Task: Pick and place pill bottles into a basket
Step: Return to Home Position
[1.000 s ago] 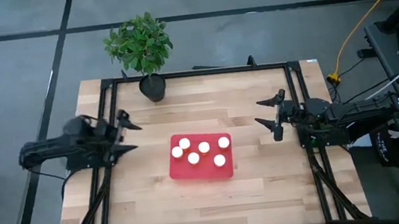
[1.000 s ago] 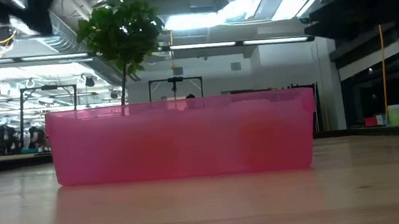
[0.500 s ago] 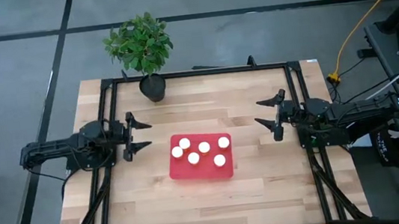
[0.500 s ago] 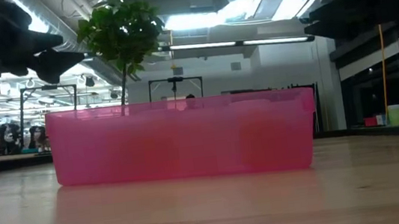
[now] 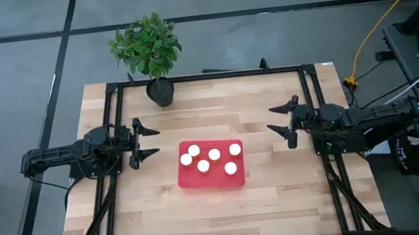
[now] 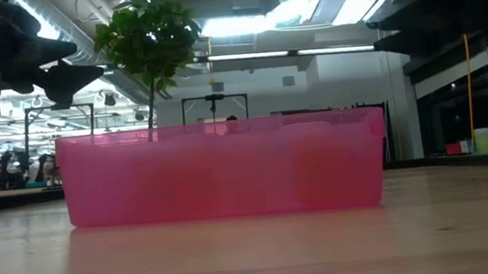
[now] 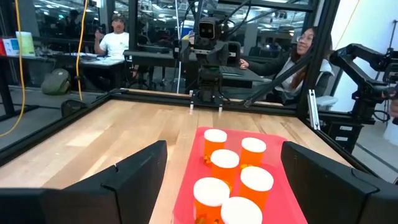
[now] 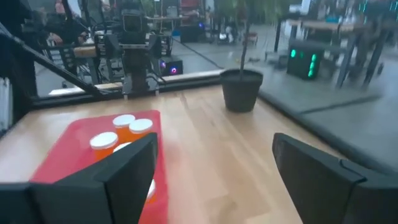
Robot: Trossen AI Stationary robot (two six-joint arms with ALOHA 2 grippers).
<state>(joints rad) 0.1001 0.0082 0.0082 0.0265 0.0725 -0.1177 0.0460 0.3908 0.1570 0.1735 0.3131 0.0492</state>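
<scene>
The red basket (image 5: 211, 166) lies flat on the middle of the wooden table. Several amber pill bottles with white caps (image 5: 214, 155) stand upright inside it; they also show in the left wrist view (image 7: 225, 171) and the right wrist view (image 8: 124, 127). My left gripper (image 5: 150, 141) is open and empty, hovering just left of the basket, fingers pointing at it. My right gripper (image 5: 273, 120) is open and empty, hovering right of the basket. In the low view the basket's near wall (image 6: 220, 172) hides the bottles.
A potted plant in a black pot (image 5: 161, 91) stands at the table's far edge, left of centre. A black frame (image 5: 205, 76) runs around the tabletop. People sit beyond the table (image 7: 118, 40). Bare wood lies in front of the basket (image 5: 221, 219).
My left gripper has gone toward the table's right edge, closer to the basket, staying open, and has then held still. The basket and the bottles have not moved.
</scene>
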